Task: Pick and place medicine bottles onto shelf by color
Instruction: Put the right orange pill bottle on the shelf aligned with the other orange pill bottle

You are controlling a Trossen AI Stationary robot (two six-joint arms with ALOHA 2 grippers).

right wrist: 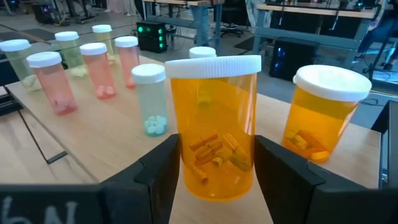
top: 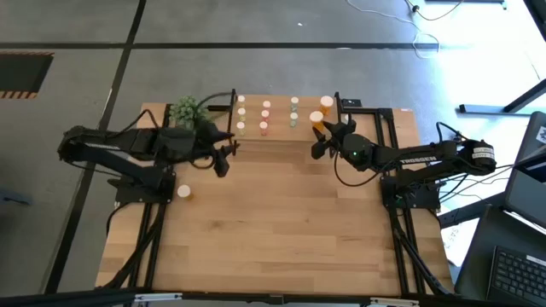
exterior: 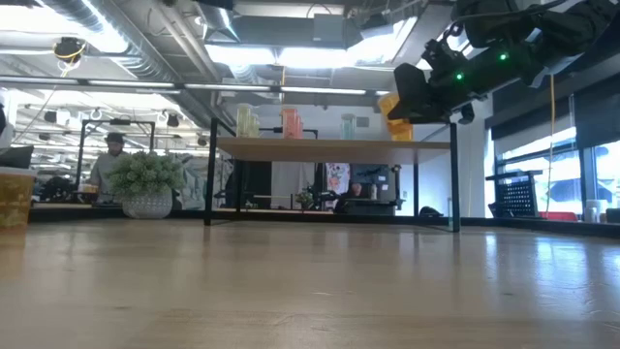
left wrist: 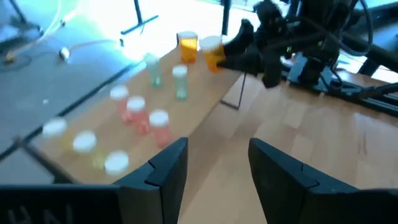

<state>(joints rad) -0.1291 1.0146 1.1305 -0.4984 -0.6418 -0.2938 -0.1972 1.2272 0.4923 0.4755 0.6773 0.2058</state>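
Your right claw (right wrist: 214,163) has its two fingers closed around an orange medicine bottle (right wrist: 214,134) with a white cap, gripping it by the lower body and holding it upright just above the near edge of the shelf (top: 281,136), at its right end. A second orange bottle (right wrist: 326,112) already stands on the shelf just beside the held one, farther toward that end. Along the rest of the board you can see the smaller bottles standing in short rows by color: the green ones (top: 293,111) next to the orange, the pink-red ones (top: 264,117) in the middle, and the yellowish ones (top: 241,115) toward the left end. In the low view the shelf sits raised on thin black legs at the far side of the desk (top: 281,222), with the right arm's load level with its top. Your left claw (top: 223,159) hangs over the desk just in front of the shelf's left end, its fingers parted with nothing between them. One white-capped bottle (top: 182,192) stands alone on the desk beside the left arm's base, well apart from the shelf. A green spiky plant (top: 188,111) in a pale pot sits at the shelf's left end, close to the left arm.
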